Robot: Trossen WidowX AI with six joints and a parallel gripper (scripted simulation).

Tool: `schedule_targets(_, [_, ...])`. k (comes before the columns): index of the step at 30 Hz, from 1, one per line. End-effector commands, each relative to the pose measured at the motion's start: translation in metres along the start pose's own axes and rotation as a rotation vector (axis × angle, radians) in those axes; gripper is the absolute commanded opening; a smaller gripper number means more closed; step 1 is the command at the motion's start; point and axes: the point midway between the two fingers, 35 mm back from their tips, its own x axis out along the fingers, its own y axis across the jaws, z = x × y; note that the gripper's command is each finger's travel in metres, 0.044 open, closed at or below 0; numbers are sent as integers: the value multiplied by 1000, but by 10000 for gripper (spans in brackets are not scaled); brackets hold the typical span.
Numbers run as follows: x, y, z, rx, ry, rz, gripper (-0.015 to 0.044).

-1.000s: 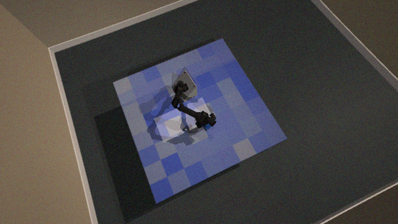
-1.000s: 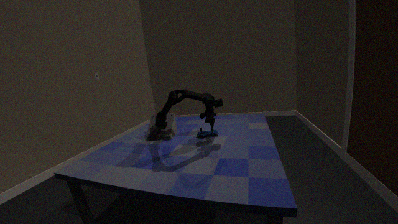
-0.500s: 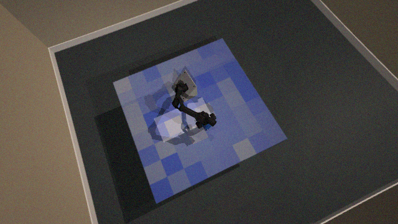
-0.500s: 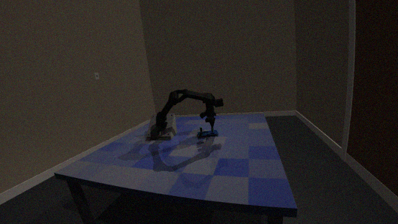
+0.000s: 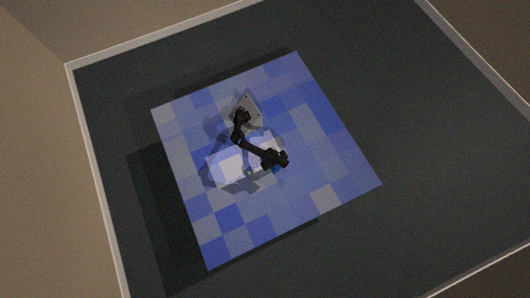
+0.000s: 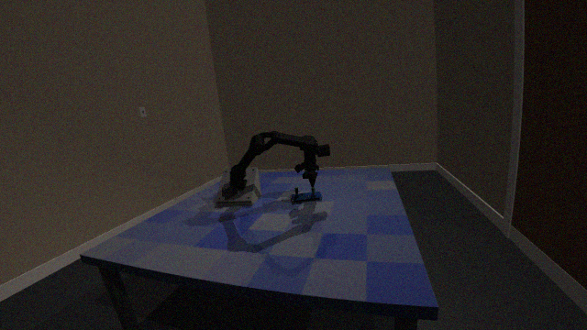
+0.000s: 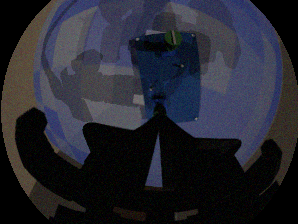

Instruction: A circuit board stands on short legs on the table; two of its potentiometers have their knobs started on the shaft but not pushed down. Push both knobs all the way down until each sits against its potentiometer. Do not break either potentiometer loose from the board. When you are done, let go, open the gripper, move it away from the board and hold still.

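Note:
The blue circuit board (image 5: 275, 168) (image 6: 308, 197) (image 7: 186, 97) stands low over the table. One green knob (image 6: 296, 190) (image 7: 173, 38) with a pale line on top is at the board's far end in the wrist view and stands up tall in the exterior view. The other knob (image 7: 159, 109) is at the near end, mostly hidden by the fingertips; only a dark green bit shows. My gripper (image 6: 313, 186) (image 7: 160, 119) is shut and empty, pointing down with its tips right at the top of this near knob. Whether they touch it, and how low it sits, I cannot tell.
The arm's pale base plate (image 5: 253, 108) (image 6: 234, 199) stands on the blue patchwork table (image 5: 290, 207) (image 6: 339, 275). Small parts rise from the board between the two knobs. Shadows of the arm fall across the board's surroundings.

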Motion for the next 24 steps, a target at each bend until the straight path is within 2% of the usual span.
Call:
schedule_targets(1, [-8,-1,-2,8,7,-5,0])
schedule_targets(3, [-10,-1,-1,8,7,-5,0])
schedule_targets(12, [-6,0,1,0,2,0,236])
schedule_targets(20, [-28,-14,80,-1,2,-11,440])
schedule_targets(24, [-32,-16,128,-1,0,-12,440])
